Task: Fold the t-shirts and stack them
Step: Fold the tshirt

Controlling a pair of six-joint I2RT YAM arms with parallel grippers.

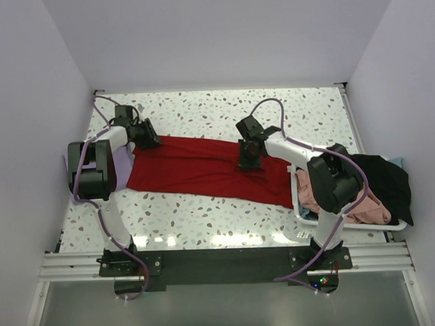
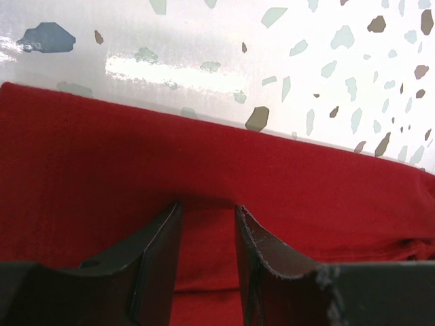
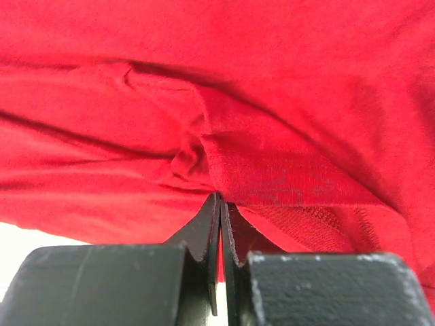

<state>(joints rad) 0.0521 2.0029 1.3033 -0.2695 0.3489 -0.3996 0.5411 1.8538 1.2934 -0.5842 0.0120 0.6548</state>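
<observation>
One speckled table [image 1: 223, 105] fills my top view, and the red t-shirt [image 1: 196, 171] lies stretched across its middle, left to right. At the right edge I see the white basket [image 1: 305, 217], with a black shirt [image 1: 386, 182] and a salmon-pink shirt [image 1: 369, 209] heaped in it. A lavender shirt [image 1: 123, 160] peeks out beneath my left arm. Right gripper [image 3: 219, 197]: fingers pressed together, pinching a bunched red fold. Left gripper [image 2: 207, 207]: fingers spread, tips down on the red cloth near its far edge.
</observation>
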